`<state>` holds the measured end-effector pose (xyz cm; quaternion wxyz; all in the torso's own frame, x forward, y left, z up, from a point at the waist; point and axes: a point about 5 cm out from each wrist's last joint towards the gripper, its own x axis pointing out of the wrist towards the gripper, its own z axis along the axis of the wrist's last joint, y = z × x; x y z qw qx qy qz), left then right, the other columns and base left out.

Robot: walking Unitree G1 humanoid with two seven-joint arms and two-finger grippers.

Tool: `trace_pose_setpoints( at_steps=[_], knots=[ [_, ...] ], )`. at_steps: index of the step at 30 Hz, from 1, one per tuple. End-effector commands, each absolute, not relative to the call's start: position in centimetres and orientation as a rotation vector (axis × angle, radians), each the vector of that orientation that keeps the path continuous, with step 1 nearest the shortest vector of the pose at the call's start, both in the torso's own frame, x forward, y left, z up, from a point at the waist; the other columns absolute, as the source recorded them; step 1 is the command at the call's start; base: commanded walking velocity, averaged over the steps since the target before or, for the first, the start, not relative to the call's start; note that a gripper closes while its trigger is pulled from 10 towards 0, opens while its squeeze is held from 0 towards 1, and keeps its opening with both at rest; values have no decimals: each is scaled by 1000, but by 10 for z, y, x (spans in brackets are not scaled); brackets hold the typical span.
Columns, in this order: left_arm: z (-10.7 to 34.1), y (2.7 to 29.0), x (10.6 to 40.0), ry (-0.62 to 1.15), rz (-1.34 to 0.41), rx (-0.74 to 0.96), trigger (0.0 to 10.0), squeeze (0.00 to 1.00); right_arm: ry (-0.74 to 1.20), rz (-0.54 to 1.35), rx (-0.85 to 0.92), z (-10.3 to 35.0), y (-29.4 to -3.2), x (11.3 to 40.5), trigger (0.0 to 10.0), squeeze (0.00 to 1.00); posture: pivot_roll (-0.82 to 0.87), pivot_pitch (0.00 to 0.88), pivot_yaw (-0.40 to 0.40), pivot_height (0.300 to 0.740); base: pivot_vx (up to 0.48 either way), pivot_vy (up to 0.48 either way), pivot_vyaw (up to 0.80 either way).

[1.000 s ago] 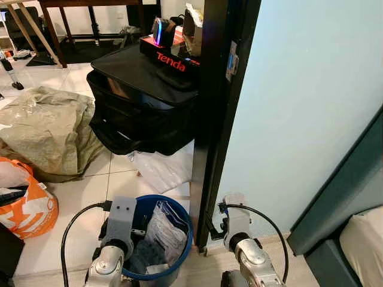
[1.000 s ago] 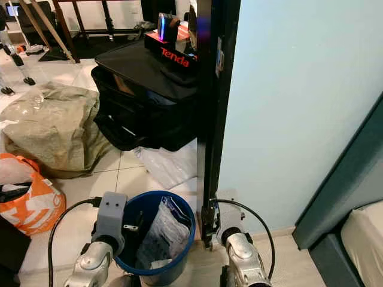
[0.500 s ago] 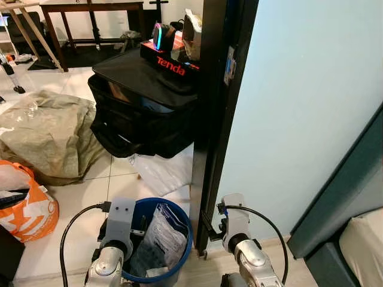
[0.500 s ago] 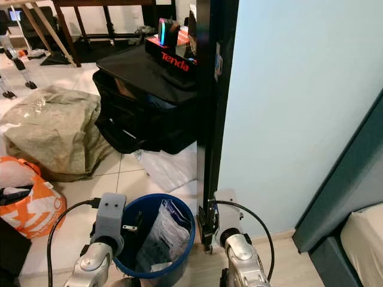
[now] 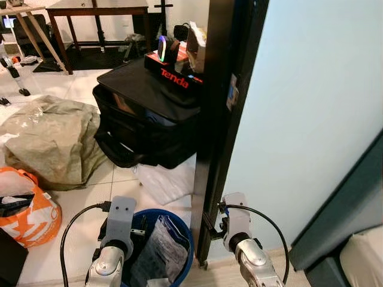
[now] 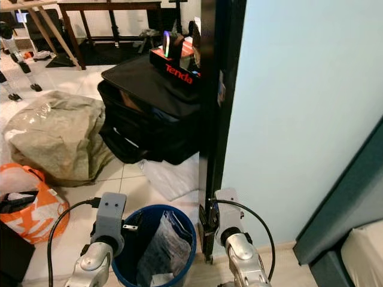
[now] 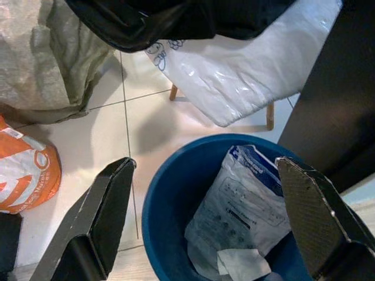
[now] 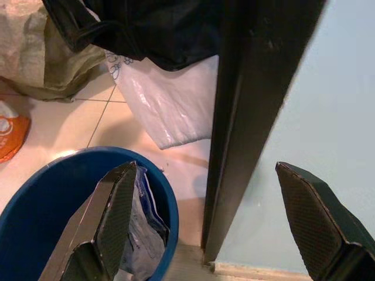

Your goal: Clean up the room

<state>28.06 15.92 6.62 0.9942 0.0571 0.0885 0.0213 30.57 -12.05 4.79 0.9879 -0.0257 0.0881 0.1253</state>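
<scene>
A blue bin (image 5: 187, 230) stands on the tiled floor right in front of me, beside a black door post (image 5: 218, 119). Inside it lie a white plastic packet with blue print (image 7: 246, 199) and a crumpled white scrap (image 7: 237, 263). My left gripper (image 7: 205, 164) hangs open above the bin, with nothing between its fingers. My right gripper (image 8: 205, 170) is open too and empty, over the bin's edge and the foot of the door post.
A black bag (image 5: 149, 113) with a red Tenda box (image 5: 176, 66) on top stands ahead. To the left lie an olive sack (image 5: 54, 140) and an orange bag (image 5: 27, 209). A white plastic bag (image 5: 164, 179) lies under the black bag. A pale wall (image 5: 311, 119) closes the right side.
The whole picture has slid down and slightly right, so the camera has moved. Both arms have risen relative to the bin.
</scene>
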Motion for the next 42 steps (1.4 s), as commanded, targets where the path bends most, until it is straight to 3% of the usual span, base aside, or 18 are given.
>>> trace_pose_setpoints(
  at_steps=[1, 22, 42],
  knots=[
    [65, 162, 277, 174, 58, 109, 10000, 0, 185, 255, -56, 45, -119, 302, 10000, 0, 9, 127, -36, 652, 0, 0, 0],
    [68, 167, 274, 160, 79, 113, 10000, 0, 150, 282, -2, 51, -116, 301, 10000, 0, 24, 138, -33, 652, 0, 0, 0],
    [71, 161, 277, 143, 53, 113, 10000, 0, 124, 278, 21, 56, -117, 300, 10000, 0, 18, 140, -23, 707, 0, 0, 0]
  ],
)
